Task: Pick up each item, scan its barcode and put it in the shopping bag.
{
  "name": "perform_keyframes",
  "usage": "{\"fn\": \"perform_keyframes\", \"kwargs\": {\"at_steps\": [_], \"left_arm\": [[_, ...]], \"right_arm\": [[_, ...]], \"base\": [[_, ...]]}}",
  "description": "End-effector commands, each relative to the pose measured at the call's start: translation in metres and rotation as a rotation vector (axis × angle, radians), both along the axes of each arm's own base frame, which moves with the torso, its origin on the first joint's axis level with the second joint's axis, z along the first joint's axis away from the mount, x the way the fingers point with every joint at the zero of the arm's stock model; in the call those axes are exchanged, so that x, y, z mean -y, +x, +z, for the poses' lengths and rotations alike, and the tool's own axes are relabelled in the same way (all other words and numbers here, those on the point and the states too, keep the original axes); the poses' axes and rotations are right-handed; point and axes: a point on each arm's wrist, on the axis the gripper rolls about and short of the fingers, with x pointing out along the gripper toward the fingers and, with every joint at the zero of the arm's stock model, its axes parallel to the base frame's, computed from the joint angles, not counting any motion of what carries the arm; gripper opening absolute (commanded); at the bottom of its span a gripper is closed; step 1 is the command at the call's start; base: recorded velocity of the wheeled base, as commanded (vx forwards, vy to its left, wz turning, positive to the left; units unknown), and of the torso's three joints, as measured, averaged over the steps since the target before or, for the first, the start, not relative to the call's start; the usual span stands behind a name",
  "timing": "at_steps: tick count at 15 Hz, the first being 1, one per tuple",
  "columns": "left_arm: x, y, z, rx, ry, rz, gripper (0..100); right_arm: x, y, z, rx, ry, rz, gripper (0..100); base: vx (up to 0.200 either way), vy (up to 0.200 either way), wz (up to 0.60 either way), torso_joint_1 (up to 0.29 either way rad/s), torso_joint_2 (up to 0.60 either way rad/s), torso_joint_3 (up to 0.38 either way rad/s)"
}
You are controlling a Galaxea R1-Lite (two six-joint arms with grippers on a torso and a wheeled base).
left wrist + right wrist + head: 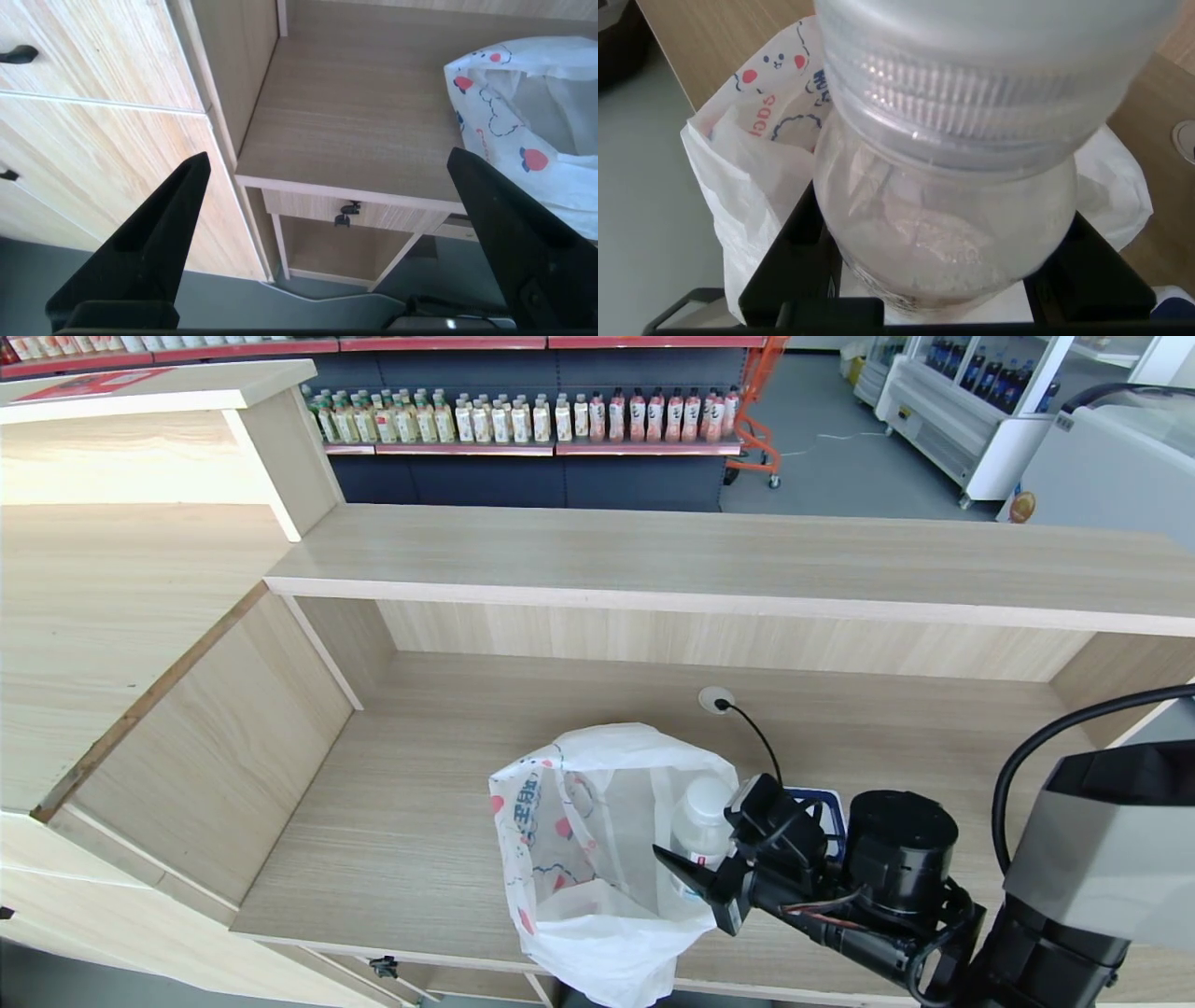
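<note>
Head view, lower centre: a white printed shopping bag (pixel 579 840) sits slumped on the wooden table (pixel 401 821), with its bottom sagging toward the table's front edge. At the bag's right rim, the right end effector (pixel 714 859) grips a clear plastic bottle (pixel 702 826) with a pale cap. Its two dark fingers are closed against the bottle's sides. We cannot tell whether the bottle's base is already inside the rim.

Right wrist view: the bottle (pixel 971 168) takes up the centre, with the bag (pixel 757 121) open behind it.

Left wrist view: the left end effector (pixel 327 252) is spread wide and holds nothing. The bag (pixel 523 93) is at the upper right.

What we think could go wrong:
- The thin film has no stiffness, so the bottle could land on a folded rim and roll onto the table instead of dropping in.
- The bag sits close to the front edge, so the bottle's weight could pull it over.
- A finger could catch the film as it draws back and drag the bag along.
- The smooth, rounded plastic could slip if the grip eases too early.
</note>
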Motion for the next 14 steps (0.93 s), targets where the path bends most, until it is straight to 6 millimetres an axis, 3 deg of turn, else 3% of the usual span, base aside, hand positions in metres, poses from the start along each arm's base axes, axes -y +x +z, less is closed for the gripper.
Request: {"fn": "perform_keyframes", "kwargs": {"at_steps": [1,14], "left_arm": [[0.0000,0.0000,0.0000,0.001,0.000,0.000,100],[0.0000,0.0000,0.0000,0.001,0.000,0.000,100]], "right_arm": [[0.0001,-0.0006,-0.0059,-0.017,-0.014,0.002,0],[0.0027,-0.0040,-0.0132,-0.047,-0.036,0.002,0]], "base": [[0.000,0.000,0.00,0.000,0.00,0.000],[0.000,0.000,0.00,0.000,0.00,0.000]]}}
